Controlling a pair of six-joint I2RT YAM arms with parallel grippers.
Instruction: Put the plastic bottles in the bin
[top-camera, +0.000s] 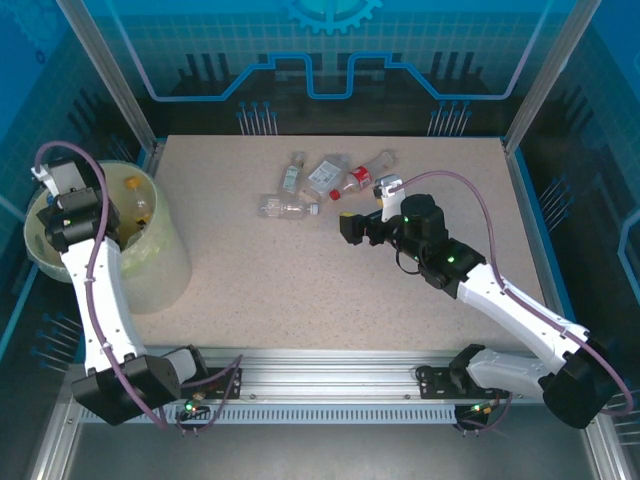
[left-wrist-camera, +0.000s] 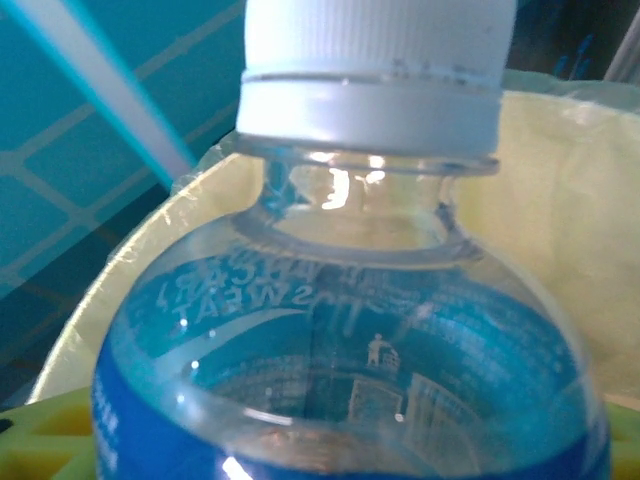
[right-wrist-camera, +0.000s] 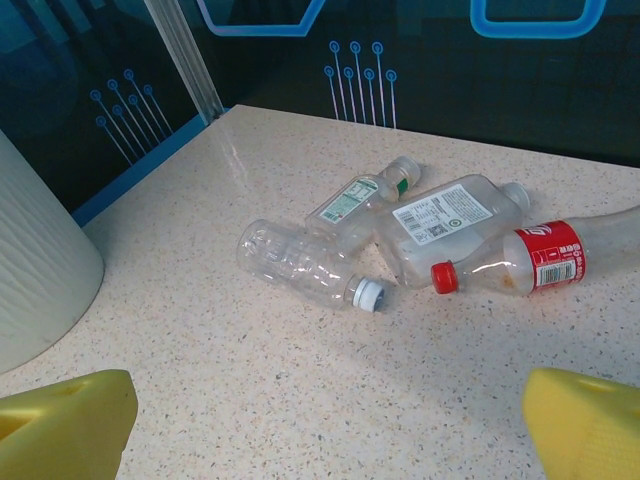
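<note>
Left wrist view: the fingers of the left gripper (top-camera: 70, 195) cannot be made out here, so I cannot tell whether its jaws are clamped or parted. A plastic bottle (left-wrist-camera: 350, 400) with a blue label sits right in front of the lens, upright, with its white cap (left-wrist-camera: 375, 60) at the top of the picture. Behind and around it is the pale yellow-green inner wall of the bin (left-wrist-camera: 590, 200), with the bag's edge along the rim. From above, that gripper hangs over the bin's mouth, and the bin (top-camera: 165, 265) stands at the left edge of the table (top-camera: 300, 290), toward its far corner. One orange-capped bottle lies inside it.

The right gripper (right-wrist-camera: 330, 420) has its jaws wide apart, with one yellow finger (right-wrist-camera: 65, 420) at each lower corner of its wrist view and nothing between them. It hovers above bare tabletop. In the top view the right gripper (top-camera: 350, 228) is right of the table's middle and faces left.

Ahead of it, four bottles lie on their sides in a cluster near the middle of the far edge. A clear unlabelled one (right-wrist-camera: 300, 262) with a pale cap is nearest. Behind it, and touching it, is a small one (right-wrist-camera: 355, 200) with a green-and-white label. A flat one (right-wrist-camera: 445, 225) with a white label lies beside that, and a red-capped, red-labelled one (right-wrist-camera: 520, 265) rests against the flat one. The cluster lies well apart from the bin.
</note>
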